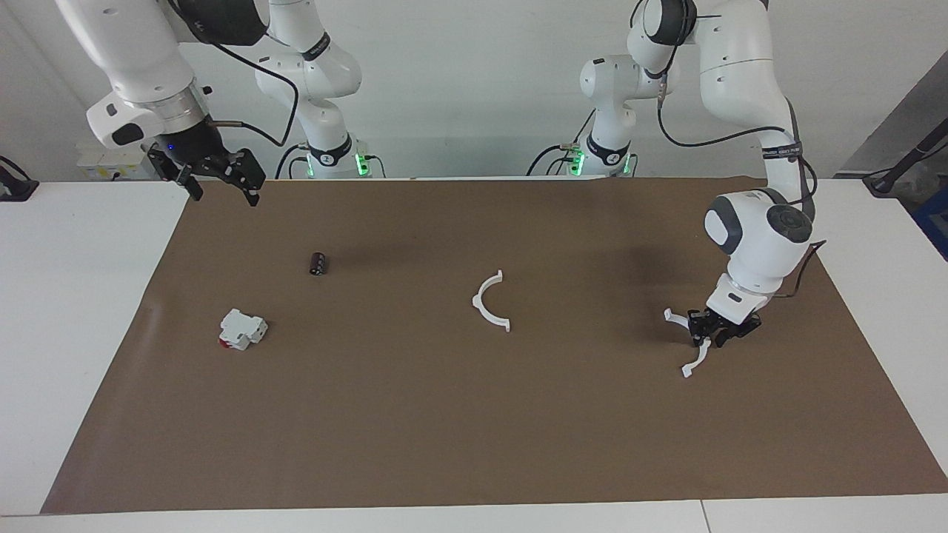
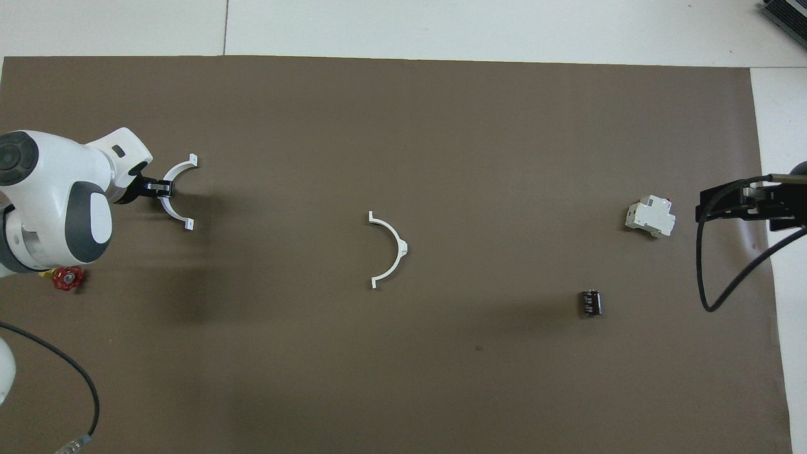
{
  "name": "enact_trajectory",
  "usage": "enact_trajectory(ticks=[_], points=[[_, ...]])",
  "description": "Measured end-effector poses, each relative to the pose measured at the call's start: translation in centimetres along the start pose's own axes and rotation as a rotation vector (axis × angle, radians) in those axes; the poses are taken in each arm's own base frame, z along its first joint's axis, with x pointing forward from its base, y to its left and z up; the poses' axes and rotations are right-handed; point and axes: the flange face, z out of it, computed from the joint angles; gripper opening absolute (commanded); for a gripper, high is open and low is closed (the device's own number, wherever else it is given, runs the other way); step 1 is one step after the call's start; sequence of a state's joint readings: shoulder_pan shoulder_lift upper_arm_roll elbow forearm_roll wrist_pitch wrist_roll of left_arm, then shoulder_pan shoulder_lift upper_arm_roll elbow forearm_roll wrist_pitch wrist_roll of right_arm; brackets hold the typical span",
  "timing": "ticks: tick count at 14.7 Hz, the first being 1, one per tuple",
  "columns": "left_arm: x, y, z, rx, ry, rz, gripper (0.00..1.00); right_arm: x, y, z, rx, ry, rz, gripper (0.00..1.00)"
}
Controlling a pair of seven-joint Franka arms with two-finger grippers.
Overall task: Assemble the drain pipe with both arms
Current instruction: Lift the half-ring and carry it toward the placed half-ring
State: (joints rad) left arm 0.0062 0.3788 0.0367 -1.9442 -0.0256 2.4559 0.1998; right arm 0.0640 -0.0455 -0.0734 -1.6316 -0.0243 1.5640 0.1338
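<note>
The drain pipe lies as two thin white half-rings on the brown mat. One half-ring (image 1: 491, 302) (image 2: 394, 249) rests in the middle of the mat, untouched. The other half-ring (image 1: 694, 360) (image 2: 178, 213) lies toward the left arm's end. My left gripper (image 1: 702, 337) (image 2: 161, 187) is down at mat level, set around the middle of that half-ring's arc, and both of its end tabs stick out free. My right gripper (image 1: 224, 196) (image 2: 703, 211) hangs open and empty over the mat's edge at the right arm's end, where that arm waits.
A white blocky part with red (image 1: 242, 329) (image 2: 650, 217) and a small dark cylinder (image 1: 318, 263) (image 2: 590, 302) lie toward the right arm's end. A small red knob (image 2: 67, 277) sits beside the left arm. The brown mat (image 1: 444, 429) covers most of the table.
</note>
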Motion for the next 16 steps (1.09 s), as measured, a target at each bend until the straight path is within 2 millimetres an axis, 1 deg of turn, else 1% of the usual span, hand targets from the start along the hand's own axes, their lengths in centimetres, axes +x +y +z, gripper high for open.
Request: enact_trajectory(ticks=[1, 5, 6, 7, 8, 10, 12, 14, 16], points=[[0.0, 0.0, 0.0, 0.000, 0.000, 0.000, 0.00, 0.0, 0.0, 0.0, 0.000, 0.000, 0.000, 1.00], [0.2, 0.2, -0.3, -0.001, 0.007, 0.003, 0.00, 0.0, 0.0, 0.0, 0.000, 0.000, -0.008, 1.00], [0.3, 0.5, -0.7, -0.001, 0.012, 0.008, 0.00, 0.0, 0.0, 0.0, 0.000, 0.000, -0.008, 1.00], [0.4, 1.2, -1.1, -0.004, 0.015, 0.019, 0.00, 0.0, 0.0, 0.0, 0.000, 0.000, -0.008, 1.00], [0.5, 2.5, -1.7, -0.008, 0.011, 0.026, 0.00, 0.0, 0.0, 0.0, 0.000, 0.000, -0.008, 1.00], [0.3, 5.8, -3.0, -0.018, 0.007, -0.001, 0.00, 0.0, 0.0, 0.0, 0.000, 0.000, -0.008, 1.00], [-0.5, 9.1, -4.2, -0.028, -0.013, -0.045, 0.00, 0.0, -0.1, 0.0, -0.001, 0.001, -0.012, 1.00], [-1.2, 12.7, -4.7, -0.035, -0.020, -0.089, 0.00, -0.1, -0.6, 0.0, -0.002, 0.001, -0.022, 1.00], [-1.6, 16.3, -4.7, -0.041, -0.026, -0.113, 0.00, -0.1, -0.8, 0.0, -0.003, 0.001, -0.026, 1.00]])
